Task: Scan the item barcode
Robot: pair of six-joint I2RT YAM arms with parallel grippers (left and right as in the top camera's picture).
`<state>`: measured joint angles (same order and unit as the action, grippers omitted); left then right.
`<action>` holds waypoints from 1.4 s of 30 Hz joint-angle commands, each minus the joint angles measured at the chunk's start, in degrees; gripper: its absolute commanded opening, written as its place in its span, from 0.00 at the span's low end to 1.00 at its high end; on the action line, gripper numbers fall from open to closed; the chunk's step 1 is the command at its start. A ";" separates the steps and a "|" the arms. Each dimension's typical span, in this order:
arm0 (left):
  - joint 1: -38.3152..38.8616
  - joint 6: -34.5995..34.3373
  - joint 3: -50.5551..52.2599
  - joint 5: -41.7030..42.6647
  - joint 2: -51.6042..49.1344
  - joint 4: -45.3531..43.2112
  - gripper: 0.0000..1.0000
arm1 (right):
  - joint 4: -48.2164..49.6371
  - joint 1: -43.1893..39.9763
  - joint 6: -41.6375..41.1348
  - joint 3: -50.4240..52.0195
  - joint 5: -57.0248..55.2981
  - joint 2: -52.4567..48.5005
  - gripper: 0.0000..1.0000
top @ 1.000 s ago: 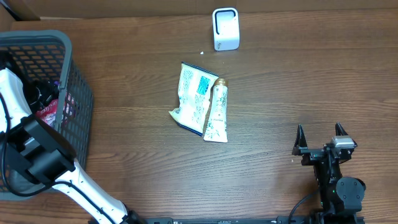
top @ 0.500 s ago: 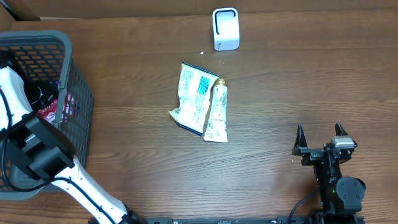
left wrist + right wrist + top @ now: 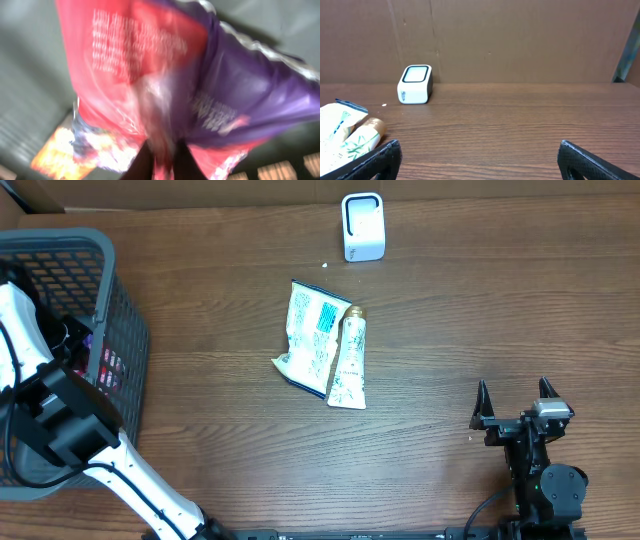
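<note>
- My left pincer (image 3: 161,159) is pressed together on a red-and-purple packet (image 3: 165,85), down inside the grey basket (image 3: 125,330) at the left edge of the table (image 3: 480,310)
- My right pincer (image 3: 513,388) stands wide apart and empty, low at the near right
- The white scanner (image 3: 362,226) sits at the far edge, well apart from both

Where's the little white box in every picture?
Overhead: the box sits at the top middle.
Left wrist: not there; a red and purple bag fills the view.
Right wrist: the box is left of middle.
Shared landmark: the tube lying in front of it.
</note>
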<state>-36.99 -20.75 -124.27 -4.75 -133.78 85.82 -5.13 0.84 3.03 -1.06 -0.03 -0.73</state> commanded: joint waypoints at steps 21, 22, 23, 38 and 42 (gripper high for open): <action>0.20 0.15 -24.15 4.85 -8.13 9.53 0.71 | 0.35 0.22 0.24 0.61 -0.33 0.57 1.00; 0.35 0.15 -22.86 4.81 -8.15 9.16 0.77 | 0.35 0.22 0.24 0.61 -0.33 0.57 1.00; 0.61 0.15 -21.57 4.81 -8.20 8.70 0.83 | 0.35 0.22 0.24 0.61 -0.33 0.57 1.00; 5.40 -5.18 -5.07 -1.11 -8.20 1.03 0.98 | 0.35 0.22 0.24 0.61 -0.33 0.57 1.00; 5.75 -5.18 -3.08 -1.88 -8.20 0.24 0.98 | 0.35 0.22 0.24 0.61 -0.33 0.57 1.00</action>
<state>-32.18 -24.29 -128.46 -4.14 -134.28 86.35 -5.10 0.84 3.01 -1.06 -0.01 -0.73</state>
